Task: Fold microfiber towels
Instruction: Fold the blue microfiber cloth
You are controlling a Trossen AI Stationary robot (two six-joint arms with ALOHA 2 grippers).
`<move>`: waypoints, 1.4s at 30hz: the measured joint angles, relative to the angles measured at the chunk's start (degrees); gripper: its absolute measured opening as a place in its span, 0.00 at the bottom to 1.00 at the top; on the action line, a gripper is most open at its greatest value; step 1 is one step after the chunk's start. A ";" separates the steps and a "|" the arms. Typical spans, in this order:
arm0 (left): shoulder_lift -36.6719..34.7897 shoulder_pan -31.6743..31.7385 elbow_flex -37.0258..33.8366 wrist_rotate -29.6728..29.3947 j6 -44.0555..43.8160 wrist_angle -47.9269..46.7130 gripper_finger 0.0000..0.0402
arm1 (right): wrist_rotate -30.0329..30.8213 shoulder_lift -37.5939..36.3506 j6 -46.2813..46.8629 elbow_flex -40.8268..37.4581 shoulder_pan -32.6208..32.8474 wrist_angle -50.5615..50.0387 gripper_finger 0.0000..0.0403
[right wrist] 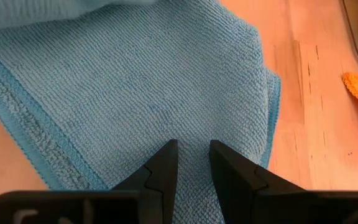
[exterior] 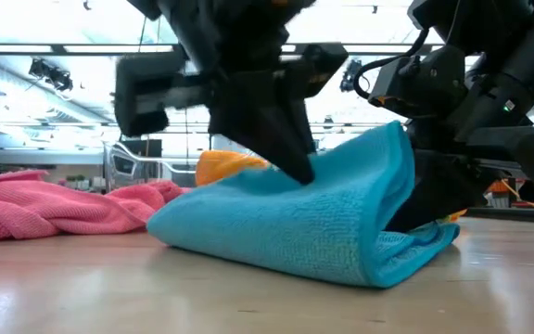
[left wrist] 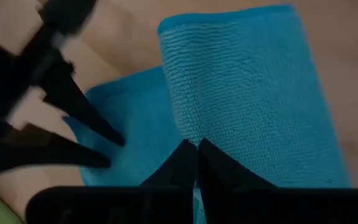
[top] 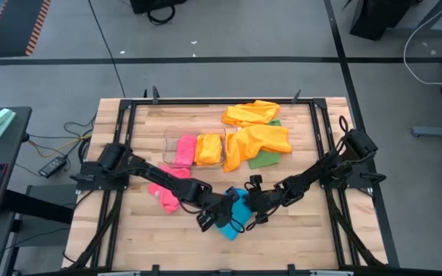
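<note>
So the soft blue microfiber towel [top: 232,218] is sitting at the front middle of the wooden slatted table [top: 336,245], already doubled over, with the fold seen as a rounded hump in the low view. The left gripper [left wrist: 197,147] is pressed together on a ridge of the blue cloth, the tips practically touching with terry bunched between them. The right gripper [right wrist: 193,148] is only narrowly parted, with fabric lying in the gap; whether it's truly being pinched can't be told for sure. A crumpled pink microfiber towel [top: 165,195] is left just beside the left arm, and loose orange microfiber towels [top: 256,138] are piled farther back near a clear plastic rectangular bin [top: 171,135] with folded pink and orange cloths inside. For a tidy fold, both pinches should probably be kept at matching height and the top layer carried over evenly, so the edges get lined up before anything's let go. If one side is dragged faster, a skewed, lumpy result can be expected. Corners are best pressed flat afterward.
</note>
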 joint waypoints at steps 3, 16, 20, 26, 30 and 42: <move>1.26 0.59 -0.07 -0.21 -0.52 0.64 0.08 | 0.02 0.00 0.00 0.00 0.00 0.01 0.26; 4.10 2.17 -0.08 -0.78 -2.20 5.68 0.19 | 0.06 0.04 0.16 -0.04 0.07 0.11 0.26; 4.09 1.50 -0.03 -3.21 -2.87 5.72 0.31 | 0.07 0.04 0.43 -0.04 0.08 0.08 0.26; 0.64 -1.42 0.18 -6.30 -5.84 5.20 0.40 | 0.02 -0.30 1.14 -0.09 0.09 -0.54 0.26; -0.31 -2.67 0.22 -2.60 -12.78 3.30 0.40 | -0.22 -2.15 1.11 -0.22 0.40 -2.80 0.26; 2.30 2.26 -0.07 -2.48 -21.38 1.95 0.31 | -7.19 -9.65 -2.58 -0.19 4.17 0.83 0.26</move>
